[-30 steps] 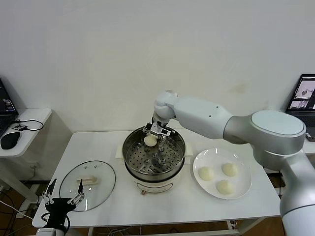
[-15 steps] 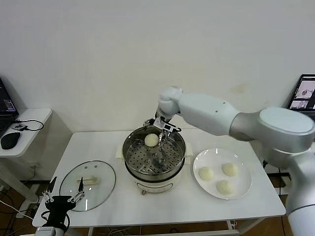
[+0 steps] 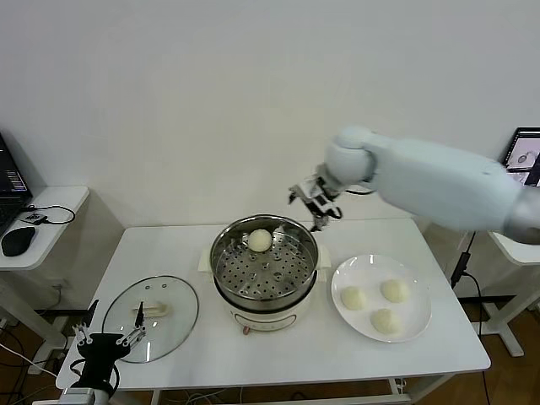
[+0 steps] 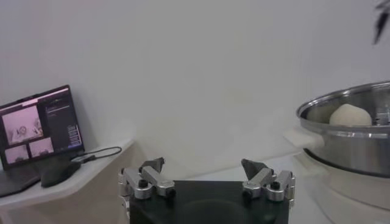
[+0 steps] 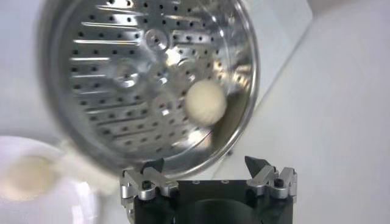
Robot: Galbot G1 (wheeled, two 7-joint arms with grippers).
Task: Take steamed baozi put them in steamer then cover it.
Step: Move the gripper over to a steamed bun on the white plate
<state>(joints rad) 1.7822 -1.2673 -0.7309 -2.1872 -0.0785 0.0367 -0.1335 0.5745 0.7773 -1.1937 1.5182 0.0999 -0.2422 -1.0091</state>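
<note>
I held the right gripper (image 3: 315, 202) empty and spread wide above the steamer's (image 3: 265, 268) far rim, one baozi (image 3: 260, 240) on the tray, three on the plate (image 3: 381, 327) for picking next, left gripper (image 3: 107, 341) parked open beside the cover (image 3: 150, 317).

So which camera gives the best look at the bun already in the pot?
The right wrist view: it looks straight down on the baozi lying on the steamer's perforated tray near the wall. The head view shows it whole but smaller, at the tray's far side. The left wrist view shows only its top above the rim.
</note>
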